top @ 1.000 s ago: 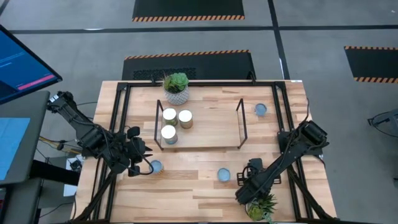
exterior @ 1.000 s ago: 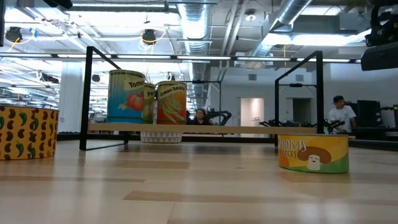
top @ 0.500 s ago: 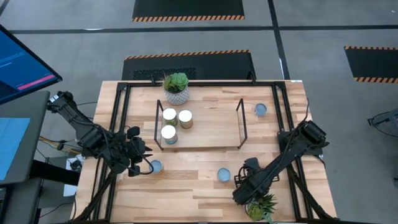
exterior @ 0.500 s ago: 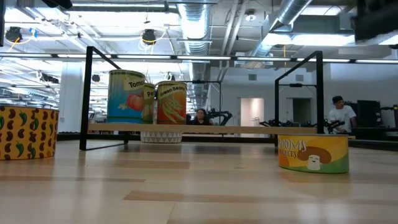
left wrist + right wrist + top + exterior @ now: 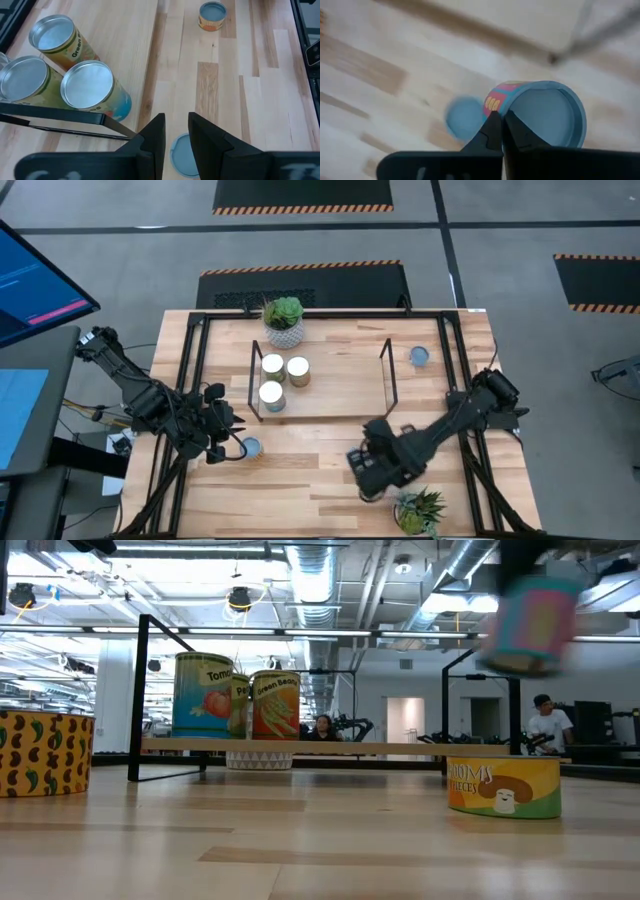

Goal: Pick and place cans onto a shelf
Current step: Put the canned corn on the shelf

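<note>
**High view.** The shelf point(image 5: 340, 387) stands mid-surface with three shelved cans point(image 5: 272, 365) grouped at its left end. A far can point(image 5: 419, 356) sits outside the right wire frame. The near-left can point(image 5: 250, 447) is just beside the waiting left gripper point(image 5: 228, 443). The right gripper point(image 5: 372, 465) is at the front of the surface, in front of the shelf; its load is hidden beneath it here.

**Low view.** The held can point(image 5: 528, 625) is clear of the surface, up and to the right, a pink-and-blue blur. The mushroom can point(image 5: 503, 787) and the bean-patterned can point(image 5: 42, 753) stand on the surface.

**Left wrist view.** The left gripper's fingers point(image 5: 156, 135) are apart, with the near-left can's blue top showing beyond the gap, ungripped.

**Right wrist view.** The right gripper point(image 5: 501, 125) has its fingers together, pinched on the held can's point(image 5: 545, 117) rim. The can is a short metal cylinder with a pale blue-grey top and a pink label, and it is tilted.

**Handling, as a judgement.**
- The can is rigid, smooth and probably slippery.
- It is likely light to moderate in weight.
- A rim pinch lets it swing.
- A grip across the body, mid-height, would hold it steadier.
</note>
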